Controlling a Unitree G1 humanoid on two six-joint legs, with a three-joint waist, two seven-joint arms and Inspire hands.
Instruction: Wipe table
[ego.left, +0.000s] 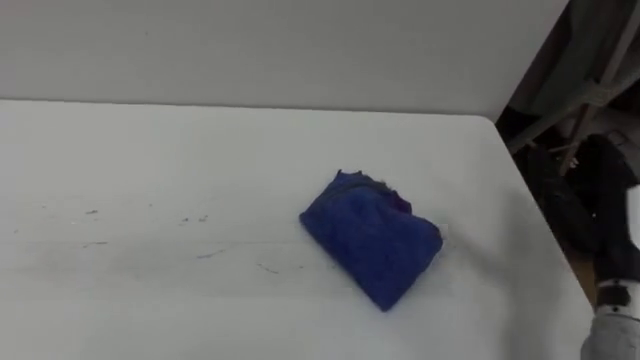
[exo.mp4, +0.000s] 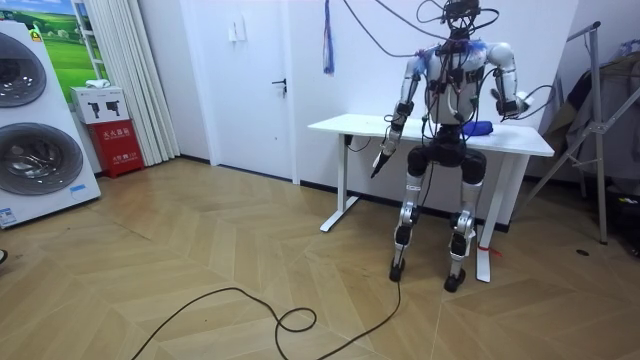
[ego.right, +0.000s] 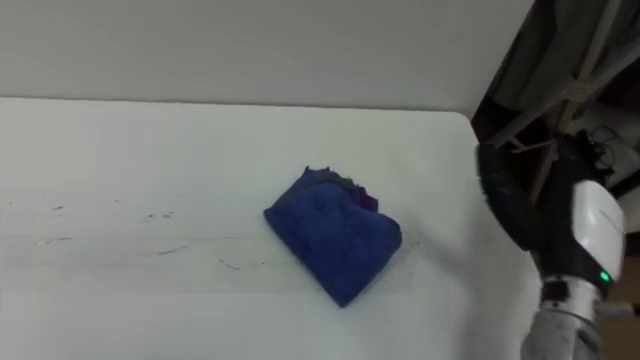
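A blue cloth (ego.left: 372, 240), fuzzy like terry and folded into a rough wedge with a purplish edge, lies on the smooth white table (ego.left: 150, 160) beside faint dark scribbles (ego.left: 210, 254). It is well apart from the left hand (exo.mp4: 379, 163), whose fingers hang straight below the table edge, and nearer the raised right hand (exo.mp4: 519, 104), which is open and empty.
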